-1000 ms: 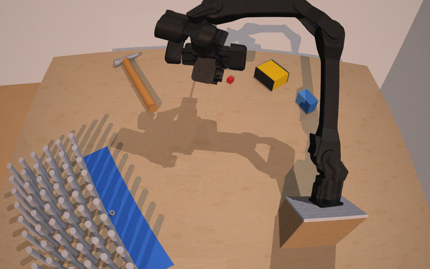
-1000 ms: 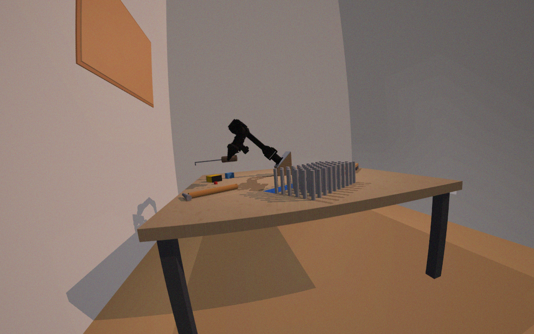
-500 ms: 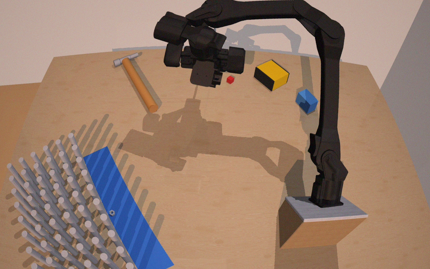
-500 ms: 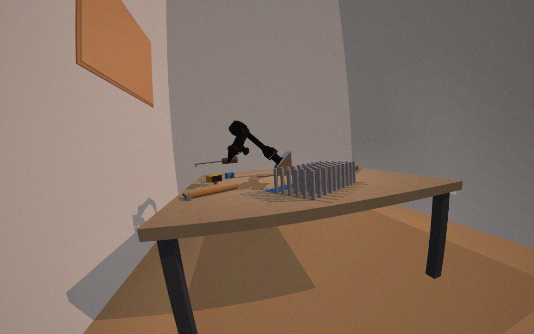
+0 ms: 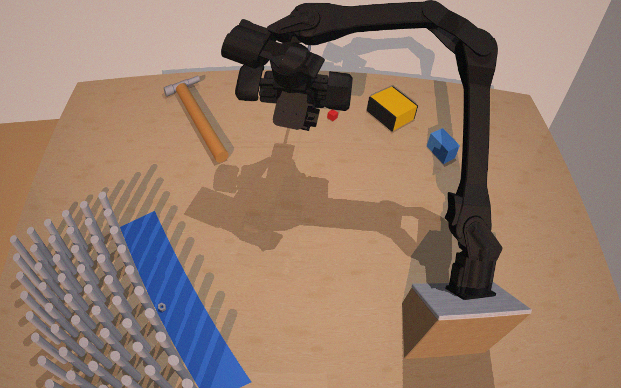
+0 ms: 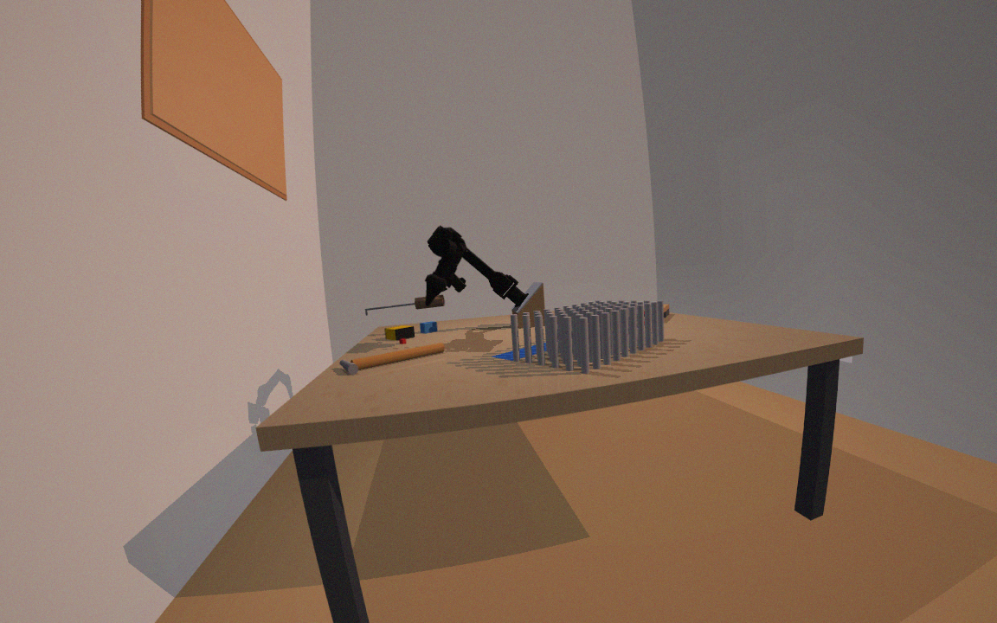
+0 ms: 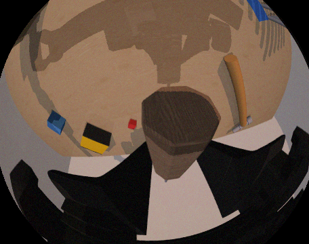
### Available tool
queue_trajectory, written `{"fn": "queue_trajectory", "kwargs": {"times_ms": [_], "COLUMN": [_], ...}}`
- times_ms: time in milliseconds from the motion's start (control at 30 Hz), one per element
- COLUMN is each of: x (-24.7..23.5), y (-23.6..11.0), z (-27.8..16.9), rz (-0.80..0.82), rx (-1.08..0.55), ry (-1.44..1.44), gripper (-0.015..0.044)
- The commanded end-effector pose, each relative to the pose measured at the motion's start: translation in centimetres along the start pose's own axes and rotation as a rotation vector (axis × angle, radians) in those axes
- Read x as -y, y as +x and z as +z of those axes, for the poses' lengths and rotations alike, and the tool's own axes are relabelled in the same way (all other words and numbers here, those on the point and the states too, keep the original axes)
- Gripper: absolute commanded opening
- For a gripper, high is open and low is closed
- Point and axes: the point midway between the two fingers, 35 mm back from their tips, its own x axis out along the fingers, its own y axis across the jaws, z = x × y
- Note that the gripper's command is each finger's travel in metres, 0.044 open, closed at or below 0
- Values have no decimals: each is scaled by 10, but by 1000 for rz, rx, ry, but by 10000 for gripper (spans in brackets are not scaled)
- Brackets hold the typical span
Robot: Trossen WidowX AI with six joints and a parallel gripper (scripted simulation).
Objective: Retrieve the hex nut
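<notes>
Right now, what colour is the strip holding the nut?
Blue strip, crossed by darker shadow stripes; clearest in the top view.

The top view looks steeply down on the table [image 5: 332, 289] from above its spacer-field [image 5: 85, 299] side, facing the far wall, near enough that the table fills the frame. The exterior view stands far off and low, about level with the table [image 6: 564, 387] edge, taking in room walls and floor. The wrist view rides on the arm, looking past the held brown tool handle [image 7: 179, 129] down at the table; all three share the hammer [image 5: 197, 118], [image 6: 394, 357], [image 7: 238, 91].
</notes>
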Motion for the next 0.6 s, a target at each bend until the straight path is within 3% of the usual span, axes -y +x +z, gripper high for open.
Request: {"fn": "queue_trajectory", "kwargs": {"times_ms": [0,567], "x": [1,3], "y": [2,9], "z": [2,8], "rz": [-2,0], "rx": [4,10], "ry": [-4,-3], "gripper": [0,0]}}
